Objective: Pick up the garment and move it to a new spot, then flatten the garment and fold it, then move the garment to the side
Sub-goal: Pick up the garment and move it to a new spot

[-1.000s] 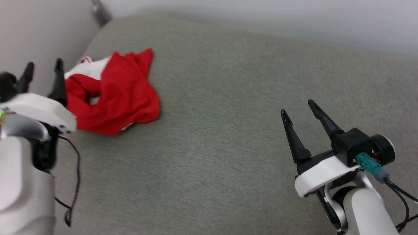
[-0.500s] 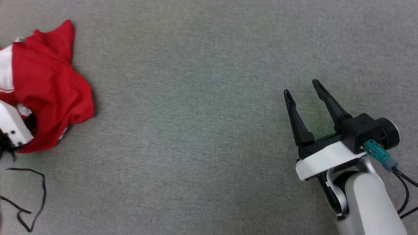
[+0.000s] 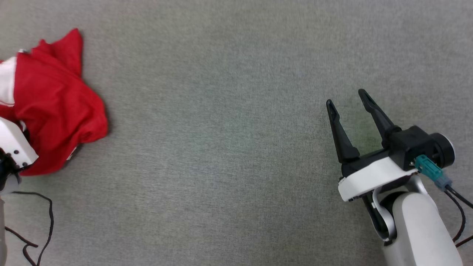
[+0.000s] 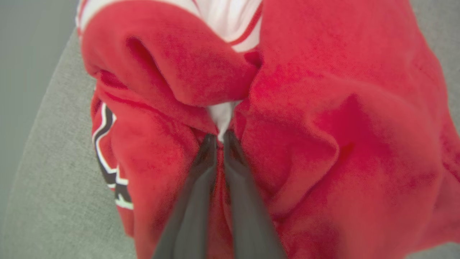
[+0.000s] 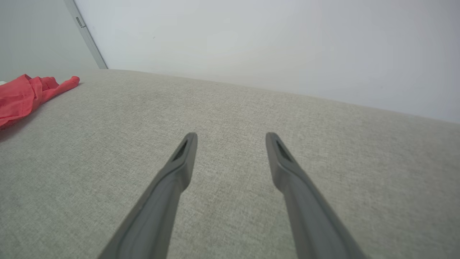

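Note:
The garment (image 3: 55, 107) is a crumpled red shirt with a white sleeve, lying at the far left of the grey fabric surface (image 3: 221, 147). In the left wrist view my left gripper (image 4: 220, 138) is pushed into the garment (image 4: 323, 108), its two dark fingers pressed together on a red and white fold. Black, white-outlined lettering (image 4: 107, 162) shows on its left side. The left wrist's white housing (image 3: 13, 146) rests against the heap. My right gripper (image 3: 346, 98) hovers open and empty far to the right; its fingers (image 5: 179, 169) point across bare fabric, the garment (image 5: 21, 97) far off left.
A loose black cable (image 3: 48, 218) hangs below the left wrist. The surface's edge runs close beside the garment, with a grey drop (image 4: 21, 54) beyond. A pale wall (image 5: 251, 43) backs the far side of the surface.
The head camera has tilted down and shifted. My left gripper, open beside the garment a second ago, has gone into the heap and closed on a fold. The right gripper stays open.

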Robot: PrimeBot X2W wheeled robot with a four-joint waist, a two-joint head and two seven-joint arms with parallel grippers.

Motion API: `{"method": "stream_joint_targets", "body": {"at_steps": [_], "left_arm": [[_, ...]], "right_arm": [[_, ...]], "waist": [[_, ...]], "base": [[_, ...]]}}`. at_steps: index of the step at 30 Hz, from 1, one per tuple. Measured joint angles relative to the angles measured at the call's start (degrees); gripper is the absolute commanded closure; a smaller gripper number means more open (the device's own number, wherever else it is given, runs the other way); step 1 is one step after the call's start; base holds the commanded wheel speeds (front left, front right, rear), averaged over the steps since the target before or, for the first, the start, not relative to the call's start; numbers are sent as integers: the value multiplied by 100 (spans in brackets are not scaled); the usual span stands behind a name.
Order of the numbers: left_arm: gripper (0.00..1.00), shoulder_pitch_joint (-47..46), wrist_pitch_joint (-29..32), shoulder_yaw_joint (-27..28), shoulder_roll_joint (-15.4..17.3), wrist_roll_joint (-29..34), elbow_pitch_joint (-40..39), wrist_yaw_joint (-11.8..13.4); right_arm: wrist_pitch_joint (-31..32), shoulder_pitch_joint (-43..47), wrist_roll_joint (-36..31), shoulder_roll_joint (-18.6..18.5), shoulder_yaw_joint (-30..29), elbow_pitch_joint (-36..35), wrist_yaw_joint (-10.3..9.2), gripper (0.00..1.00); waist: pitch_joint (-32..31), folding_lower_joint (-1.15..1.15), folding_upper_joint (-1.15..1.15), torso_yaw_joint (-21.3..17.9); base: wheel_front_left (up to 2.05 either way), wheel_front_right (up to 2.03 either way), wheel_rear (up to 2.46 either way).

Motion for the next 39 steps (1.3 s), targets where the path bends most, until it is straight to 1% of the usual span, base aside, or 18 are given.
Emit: {"method": "stream_joint_targets", "body": {"at_steps": [2, 6, 9, 15, 19, 23, 27, 29, 34, 39], "left_arm": [[100, 6, -376, -38, -26, 131, -76, 60], [100, -78, -1227, -35, -35, 401, -316, 271], [100, -147, -1858, -81, -63, 599, -535, 353], [100, -250, -2867, -189, -188, 831, -882, 352], [100, -263, -3351, -332, -378, 965, -1127, 388], [100, -235, -3624, -495, -623, 1021, -1429, 435], [100, -120, -3733, -773, -1015, 1053, -1768, 439], [100, -37, -3738, -958, -1218, 1051, -1918, 393], [100, 198, -3757, -1512, -1852, 1010, -2226, 245], [100, 566, -3673, -2260, -2441, 893, -2349, 37]], "right_arm": [[-12, 43, 4, 0, -32, 24, 0, 0], [-9, 187, 32, 0, -113, 46, 0, 0], [-4, 288, 64, 0, -171, 35, 0, 0], [44, 545, 164, 0, -296, -55, 0, 0], [81, 716, 203, -1, -365, -163, 0, 0], [134, 851, 232, -1, -421, -289, 0, 0], [192, 950, 260, -1, -457, -422, 0, 0], [226, 982, 287, -2, -471, -455, 0, 0], [261, 1117, 313, -2, -527, -566, 0, 0], [293, 1215, 356, -3, -606, -656, 0, 0]], "waist": [[-139, 0, 0, 31], [-460, 0, 0, 105], [-725, 0, 0, 158], [-1246, -1, 0, 199], [-1554, -1, 0, 142], [-1754, -2, 0, -70], [-1877, -2, 0, -384], [-1922, -2, 0, -563], [-1991, -2, 0, -1041], [-1973, -2, 0, -1465]], "base": [[0, 0, 0], [0, 0, 0], [0, 0, 0], [0, 0, 0], [0, 0, 0], [0, 0, 0], [0, 0, 0], [0, 0, 0], [0, 0, 0], [0, 0, 0]]}}
